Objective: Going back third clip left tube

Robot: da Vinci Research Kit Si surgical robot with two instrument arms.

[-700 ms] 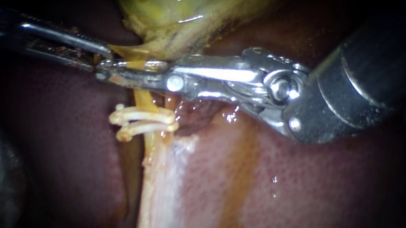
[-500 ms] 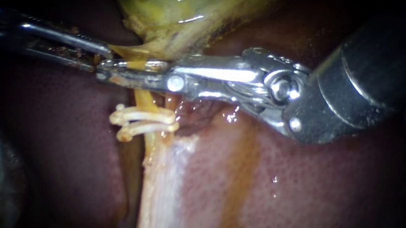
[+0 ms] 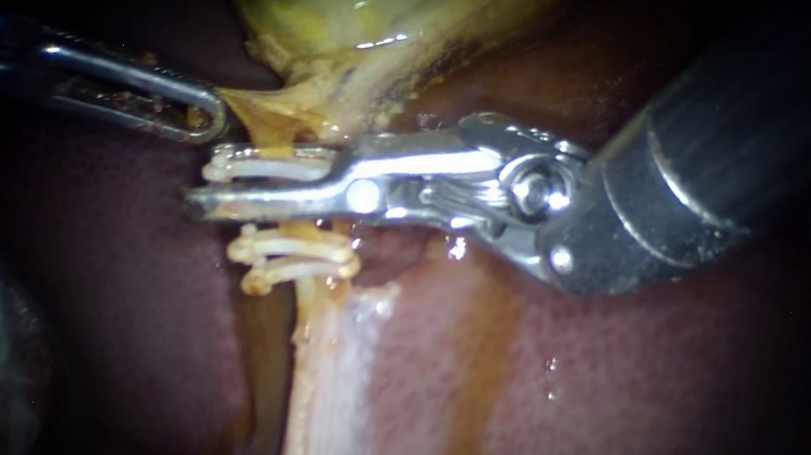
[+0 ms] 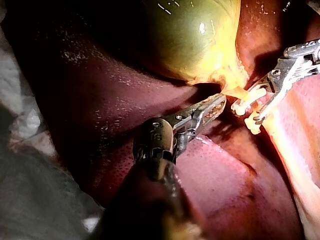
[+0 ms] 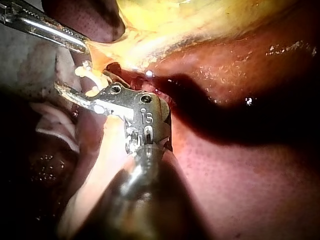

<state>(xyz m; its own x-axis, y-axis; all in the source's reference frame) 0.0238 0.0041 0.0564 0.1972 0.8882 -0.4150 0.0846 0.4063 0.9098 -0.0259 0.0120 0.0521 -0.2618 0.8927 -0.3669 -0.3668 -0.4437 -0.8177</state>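
Starting at the right instrument's claw (image 3: 205, 176), centre-left of the endoscope frame: its two slim metal halves stand apart with a gap between them. A white plastic clip (image 3: 266, 167) lies in that gap, close under the upper half and clear of the lower one. The left wrist view agrees: the claw (image 4: 252, 107) is spread, with the clip (image 4: 249, 97) between its prongs but not pinched.

The clip sits closed across the pale, cream-coloured tube (image 3: 317, 349), just below where the tube leaves the yellow-green gallbladder (image 3: 368, 12). Two further white clips (image 3: 297, 251) cross the same tube a little lower, close together. The gap between the upper clip and this pair looks deliberate, leaving bare tube between them.

In the upper left, the left instrument's claw (image 3: 205, 121), a slender dark metal pair, is clamped on the yellow tissue at the gallbladder's neck. It draws that tissue sideways, which holds the tube taut and exposed over the dark red liver (image 3: 658, 405).

Judgement: the clip is seated. The open right claw must now back out along its own line without snagging it.
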